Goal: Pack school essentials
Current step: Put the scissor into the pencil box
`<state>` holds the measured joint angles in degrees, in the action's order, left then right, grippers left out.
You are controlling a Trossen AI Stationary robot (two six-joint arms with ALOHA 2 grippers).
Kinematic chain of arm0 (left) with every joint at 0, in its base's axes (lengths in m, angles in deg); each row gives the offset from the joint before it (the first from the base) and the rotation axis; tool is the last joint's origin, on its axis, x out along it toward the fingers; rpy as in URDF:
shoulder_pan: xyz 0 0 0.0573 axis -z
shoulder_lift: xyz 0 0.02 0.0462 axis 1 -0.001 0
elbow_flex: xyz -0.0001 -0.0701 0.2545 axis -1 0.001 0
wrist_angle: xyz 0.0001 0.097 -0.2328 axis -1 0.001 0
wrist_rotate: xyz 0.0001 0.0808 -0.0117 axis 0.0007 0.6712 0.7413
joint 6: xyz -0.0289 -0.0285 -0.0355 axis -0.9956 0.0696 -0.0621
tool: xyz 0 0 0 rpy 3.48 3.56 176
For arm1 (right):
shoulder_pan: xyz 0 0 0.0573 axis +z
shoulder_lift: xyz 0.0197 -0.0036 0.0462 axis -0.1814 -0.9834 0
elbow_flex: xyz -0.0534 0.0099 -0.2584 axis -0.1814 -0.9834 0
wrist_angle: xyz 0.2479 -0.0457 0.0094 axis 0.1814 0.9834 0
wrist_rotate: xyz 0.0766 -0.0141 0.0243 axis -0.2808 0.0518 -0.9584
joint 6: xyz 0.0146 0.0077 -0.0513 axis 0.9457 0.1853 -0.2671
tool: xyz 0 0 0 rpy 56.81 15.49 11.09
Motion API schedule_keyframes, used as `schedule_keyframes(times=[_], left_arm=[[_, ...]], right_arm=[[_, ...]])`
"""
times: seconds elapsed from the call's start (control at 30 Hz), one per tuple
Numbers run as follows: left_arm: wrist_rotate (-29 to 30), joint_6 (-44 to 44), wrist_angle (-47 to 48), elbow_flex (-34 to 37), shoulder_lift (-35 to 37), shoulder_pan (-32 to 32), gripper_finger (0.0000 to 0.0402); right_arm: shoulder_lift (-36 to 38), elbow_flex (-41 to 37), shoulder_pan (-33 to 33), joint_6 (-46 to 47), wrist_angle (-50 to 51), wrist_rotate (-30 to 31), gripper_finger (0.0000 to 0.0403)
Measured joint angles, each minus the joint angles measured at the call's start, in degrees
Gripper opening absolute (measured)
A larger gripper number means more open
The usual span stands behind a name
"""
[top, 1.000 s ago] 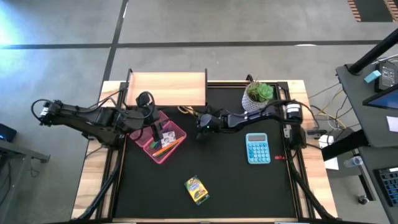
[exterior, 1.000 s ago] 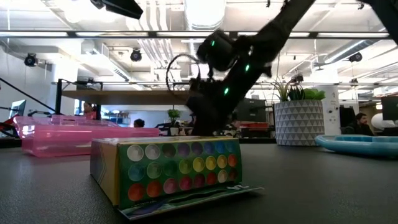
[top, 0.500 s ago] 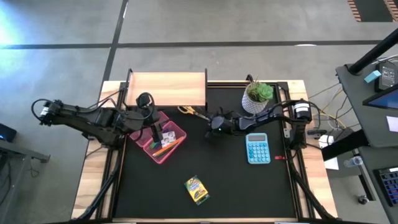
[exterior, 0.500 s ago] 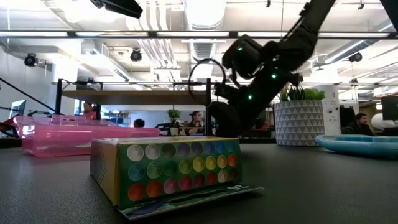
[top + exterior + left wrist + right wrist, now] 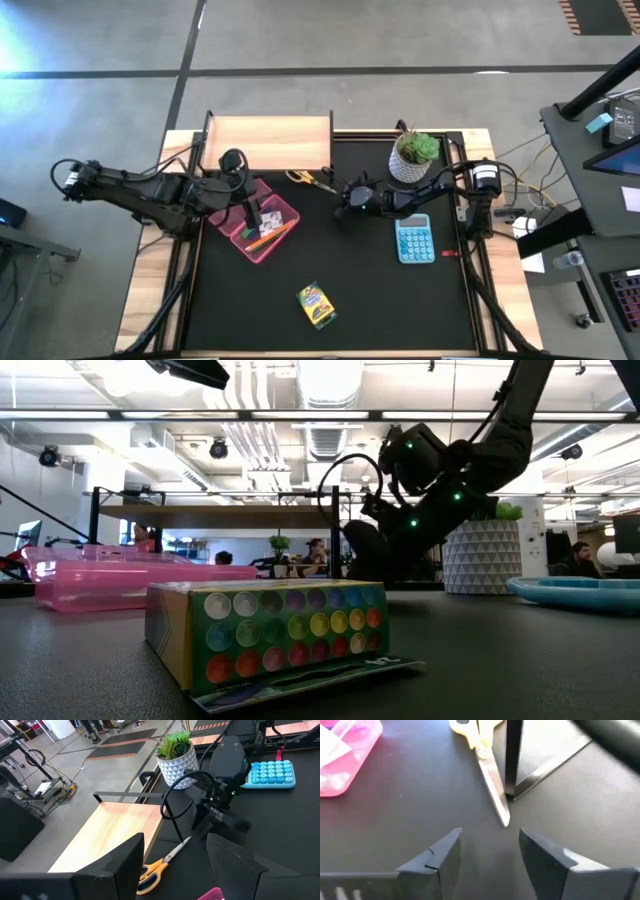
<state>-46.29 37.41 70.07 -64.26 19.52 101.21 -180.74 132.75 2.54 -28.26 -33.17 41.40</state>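
The yellow-handled scissors (image 5: 309,180) lie flat on the black mat beside the wooden box's corner, blades pointing toward my right gripper (image 5: 344,198). That gripper hovers low and open just right of the blade tip (image 5: 504,818). The pink tray (image 5: 262,226) holds orange and green pencils and a small white patterned square (image 5: 269,217). My left gripper (image 5: 251,212) hangs open over the tray, touching nothing. The crayon box (image 5: 316,304) lies on its side near the table's near edge, large in the low view (image 5: 270,630).
A wooden open box (image 5: 268,143) stands at the far edge. A potted plant (image 5: 415,155) sits far right, close behind my right arm. A blue calculator (image 5: 413,238) lies right of centre. Black mat stretches bare between the tray, the crayon box and the calculator.
My right gripper has drawn back from the scissors toward the table's right and sunk slightly. It stays open. The left arm has kept still over the pink tray.
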Motion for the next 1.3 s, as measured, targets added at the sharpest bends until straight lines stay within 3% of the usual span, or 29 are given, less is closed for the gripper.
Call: schedule_keyframes(times=[0.23, 0.5, 0.97, 1.3], left_arm=[[0.02, 0.04, 0.00, 0.00, -0.02, 0.02, 0.0201], [0.01, 0.06, 0.00, 0.00, -0.02, 0.02, 0.0201], [0.01, 0.07, -0.01, 0.02, -0.02, 0.02, 0.0201], [0.02, 0.06, -0.04, 0.02, -0.02, 0.02, 0.0201]], right_arm=[[0.00, 0.50, -3.00, 0.43, 0.03, 1.98, 0.0221], [0.00, 0.76, -4.19, 0.15, 0.02, -2.87, 0.0220], [-5.03, 2.32, -4.03, -2.64, -2.75, 0.76, 0.0219], [-9.13, 5.73, -3.46, -6.26, -2.88, -1.56, 0.0218]])
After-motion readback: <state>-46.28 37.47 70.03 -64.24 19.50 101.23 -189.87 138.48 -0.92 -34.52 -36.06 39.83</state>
